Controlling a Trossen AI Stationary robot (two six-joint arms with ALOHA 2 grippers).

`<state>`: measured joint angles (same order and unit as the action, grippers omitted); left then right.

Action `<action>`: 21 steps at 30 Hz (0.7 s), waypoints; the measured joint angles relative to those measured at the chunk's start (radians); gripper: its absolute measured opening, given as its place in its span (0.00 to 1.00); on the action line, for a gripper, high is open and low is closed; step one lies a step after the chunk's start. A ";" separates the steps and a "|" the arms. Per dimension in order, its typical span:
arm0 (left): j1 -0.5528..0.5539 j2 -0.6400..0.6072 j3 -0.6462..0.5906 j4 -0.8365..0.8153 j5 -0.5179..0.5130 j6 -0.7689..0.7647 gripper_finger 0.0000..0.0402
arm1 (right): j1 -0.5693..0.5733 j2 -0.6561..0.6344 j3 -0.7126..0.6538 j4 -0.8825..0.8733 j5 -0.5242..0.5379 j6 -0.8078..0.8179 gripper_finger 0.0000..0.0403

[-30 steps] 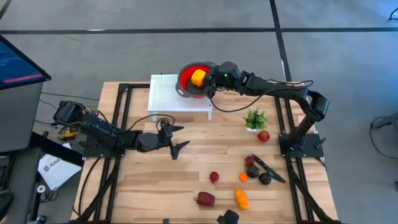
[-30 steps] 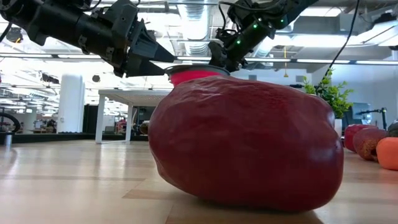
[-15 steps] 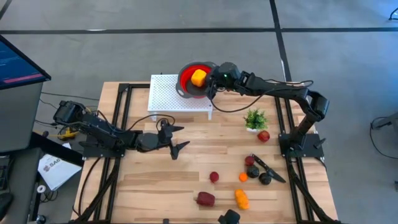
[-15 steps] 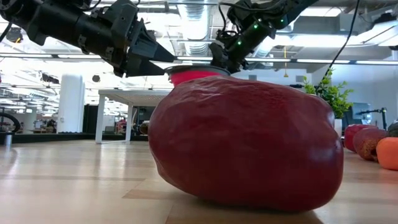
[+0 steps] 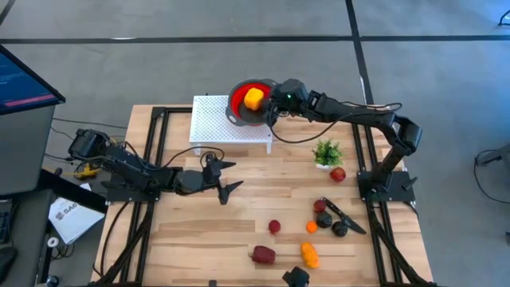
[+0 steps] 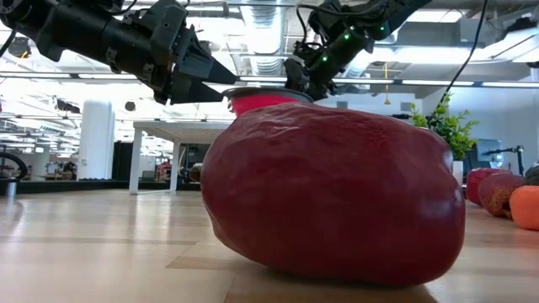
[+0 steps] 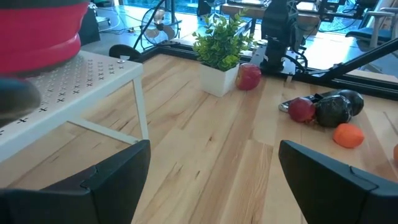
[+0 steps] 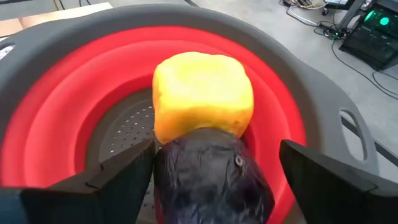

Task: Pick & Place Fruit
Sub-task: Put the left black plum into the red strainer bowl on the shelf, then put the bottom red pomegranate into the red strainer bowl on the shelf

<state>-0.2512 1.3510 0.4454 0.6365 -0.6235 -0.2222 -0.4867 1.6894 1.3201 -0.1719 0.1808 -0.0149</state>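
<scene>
The right claw (image 5: 269, 102) reaches over the rim of a red bowl (image 5: 239, 108) that sits on a white perforated stand (image 5: 213, 123) at the far side of the wooden desk (image 5: 199, 231). Its fingers are spread wide — the right wrist view shows them apart on either side of a dark purple fruit (image 8: 211, 174), which lies in the bowl against a yellow fruit (image 8: 202, 96); whether either finger touches the purple piece cannot be told.

The left claw (image 5: 225, 177) hangs over the desk's middle, in front of the stand, its fingers splayed and holding nothing.

The remaining fruit lies loose on the desk's right and near side. A red piece (image 5: 338, 174) rests just beside a small green potted plant (image 5: 326, 151). Nearer the front, a red piece (image 5: 319, 206), dark pieces (image 5: 339, 229) and a small orange one (image 5: 311, 227) cluster around a black-handled knife (image 5: 344, 216). A small red fruit (image 5: 274, 226) sits alone, with a maroon fruit (image 5: 264, 255) and an orange fruit (image 5: 309, 254) closer to the front edge — the maroon one fills the low view.
</scene>
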 joint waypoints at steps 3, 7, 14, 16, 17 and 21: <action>0.000 0.000 0.000 0.000 0.000 0.000 0.86 | -0.007 0.000 0.000 0.005 0.003 0.000 0.87; 0.000 0.000 0.000 0.000 0.000 0.000 0.86 | -0.012 -0.006 0.000 0.037 0.005 -0.011 0.86; 0.000 0.000 0.000 0.000 0.000 0.005 0.86 | 0.000 -0.057 0.000 0.115 0.030 -0.061 0.81; 0.000 0.000 0.000 0.000 0.000 0.006 0.86 | 0.026 -0.084 0.000 0.118 0.070 -0.097 0.79; 0.000 0.000 0.000 0.000 0.000 0.006 0.86 | 0.045 -0.100 0.000 0.117 0.095 -0.117 0.79; 0.000 0.000 0.000 0.000 0.004 0.014 0.86 | 0.168 -0.171 0.000 0.074 0.202 -0.186 0.76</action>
<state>-0.2512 1.3510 0.4458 0.6361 -0.6194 -0.2086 -0.3191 1.5182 1.3201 -0.0982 0.3833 -0.2013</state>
